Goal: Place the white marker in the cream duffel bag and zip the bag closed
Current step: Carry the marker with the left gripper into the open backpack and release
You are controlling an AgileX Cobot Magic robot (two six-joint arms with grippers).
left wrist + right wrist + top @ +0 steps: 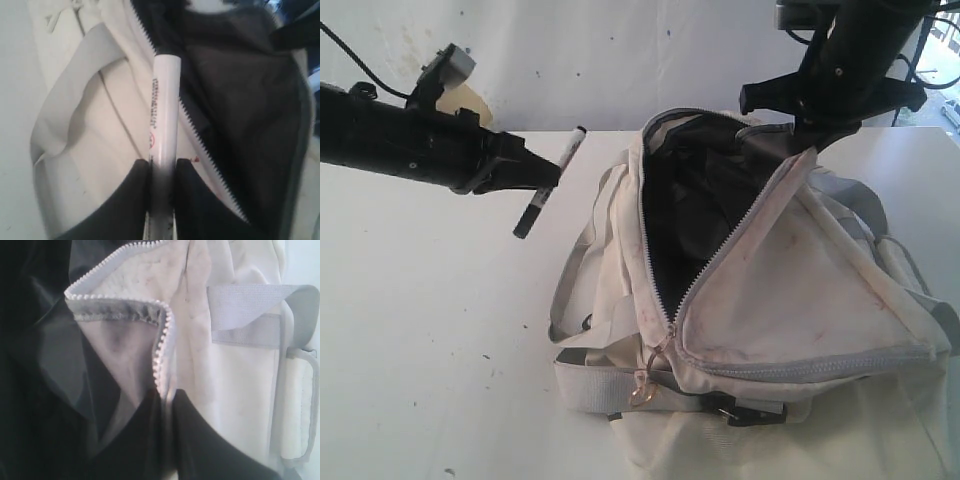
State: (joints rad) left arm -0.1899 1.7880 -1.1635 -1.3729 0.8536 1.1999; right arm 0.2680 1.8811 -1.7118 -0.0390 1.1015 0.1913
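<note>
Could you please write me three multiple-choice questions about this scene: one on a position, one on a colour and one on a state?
1. Where is the marker?
A) inside the bag
B) in the left claw, outside the bag
C) in the right claw

2. What colour is the bag's lining?
A) dark
B) red
C) yellow

3. The bag's zip is:
A) fully shut
B) open
C) torn off

Answers:
1 B: the left claw grips the marker's barrel left of the bag.
2 A: the inside looks dark grey.
3 B: the right claw holds one zip edge up and the mouth gapes.
</note>
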